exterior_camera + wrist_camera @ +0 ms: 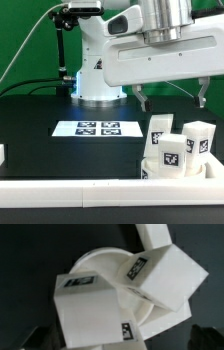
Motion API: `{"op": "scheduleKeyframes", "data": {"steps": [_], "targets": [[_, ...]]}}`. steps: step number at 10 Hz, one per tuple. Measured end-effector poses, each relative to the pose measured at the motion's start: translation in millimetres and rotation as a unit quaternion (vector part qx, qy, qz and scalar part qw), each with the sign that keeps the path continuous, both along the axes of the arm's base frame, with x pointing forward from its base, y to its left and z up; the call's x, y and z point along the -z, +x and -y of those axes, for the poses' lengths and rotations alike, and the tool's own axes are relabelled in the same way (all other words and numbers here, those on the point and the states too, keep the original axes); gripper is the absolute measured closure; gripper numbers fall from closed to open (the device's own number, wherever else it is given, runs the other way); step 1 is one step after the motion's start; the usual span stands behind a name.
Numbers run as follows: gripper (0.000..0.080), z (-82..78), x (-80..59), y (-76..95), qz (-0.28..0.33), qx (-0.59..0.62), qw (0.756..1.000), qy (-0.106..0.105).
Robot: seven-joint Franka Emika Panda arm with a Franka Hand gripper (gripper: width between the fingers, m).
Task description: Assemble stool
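The robot's claw [170, 97] hung in the air over the black table [40, 115]. Its two dark fingers [142, 98] stood wide apart, and nothing was between them. The claw held nothing.

The stool parts sat right under the claw, at the table's near edge, close to the corner on the exterior view's right. They were pushed up against the long white bar [70, 190] that ran along that edge. The round seat [160, 172] lay low in the heap. Three blocky legs stood on or against it: one leg [160, 129] on the exterior view's left, one leg [198, 134] on the exterior view's right, and one leg [172, 152] in front of them, between the two. Each leg had little black-and-white square tags on it. It was hard to tell just how each leg touched the seat.

In the wrist view the seat [100, 266] showed as a round white disc, partly hidden. Two legs lay over it, both tilted. One leg [165, 274] pointed one way, and another leg [90, 308] sat just beside it, nearer the claw. The tips of the dark fingers [30, 339] peeked in at the picture's edge.

The marker board [97, 128] lay flat near the middle of the table, well apart from the stool parts. The robot's white base [97, 85] stood at the far side of the table.
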State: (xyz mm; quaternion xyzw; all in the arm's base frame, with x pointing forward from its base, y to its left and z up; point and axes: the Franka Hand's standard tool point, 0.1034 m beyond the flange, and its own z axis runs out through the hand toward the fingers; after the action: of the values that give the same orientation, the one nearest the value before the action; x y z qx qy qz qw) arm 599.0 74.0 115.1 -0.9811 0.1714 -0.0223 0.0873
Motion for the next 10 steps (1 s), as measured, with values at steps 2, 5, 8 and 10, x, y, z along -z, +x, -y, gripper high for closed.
{"op": "scheduleKeyframes", "data": {"steps": [2,5,8,10], "targets": [[0.015,1.2,0.5,-0.1,0.01,-0.064,0.998,-0.006],[0.015,2.6,3.5,-4.7,0.024,-0.311,0.949,-0.037],[0.015,-3.7,9.7,-13.3,0.021,-0.421,0.906,-0.043],[0.015,0.0,10.1,-13.2,0.028,-0.48,0.875,-0.049]]}}
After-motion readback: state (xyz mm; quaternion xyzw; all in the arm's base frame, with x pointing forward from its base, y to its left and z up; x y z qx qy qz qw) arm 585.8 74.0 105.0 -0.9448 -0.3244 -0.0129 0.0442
